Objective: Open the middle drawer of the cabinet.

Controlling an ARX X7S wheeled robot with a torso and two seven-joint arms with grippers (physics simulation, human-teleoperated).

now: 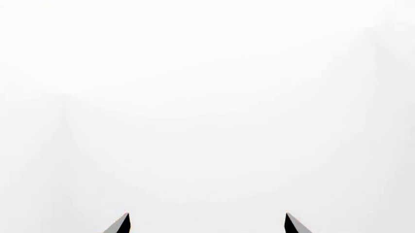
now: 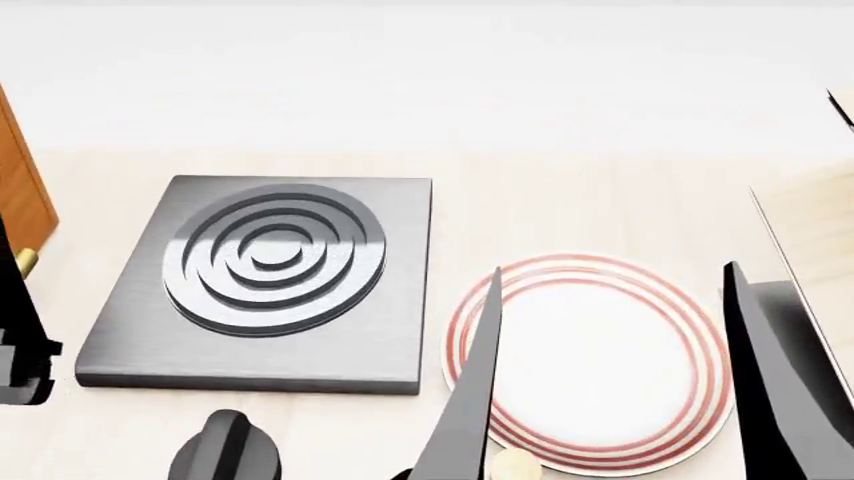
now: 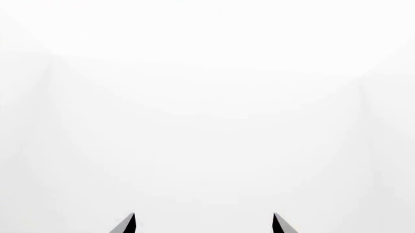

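While parked over the stove plate (image 2: 260, 280): both grippers spread, pinching nothing.
Left gripper (image 1: 207, 224) and right gripper (image 3: 203, 224) facing blank white; cabinet (image 2: 20, 195) left of the stove plate, striped plate (image 2: 594, 360) right; middle drawer not discernible.

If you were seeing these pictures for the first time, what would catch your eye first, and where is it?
The dark grey stove plate with its raised concentric rings stands out left of centre on the pale counter in the head view. Beside it, to the right, lies a white plate with red rim stripes, partly crossed by the right pincer, whose dark fingers stand apart. At the far left edge, only a sliver of the orange-brown cabinet shows.
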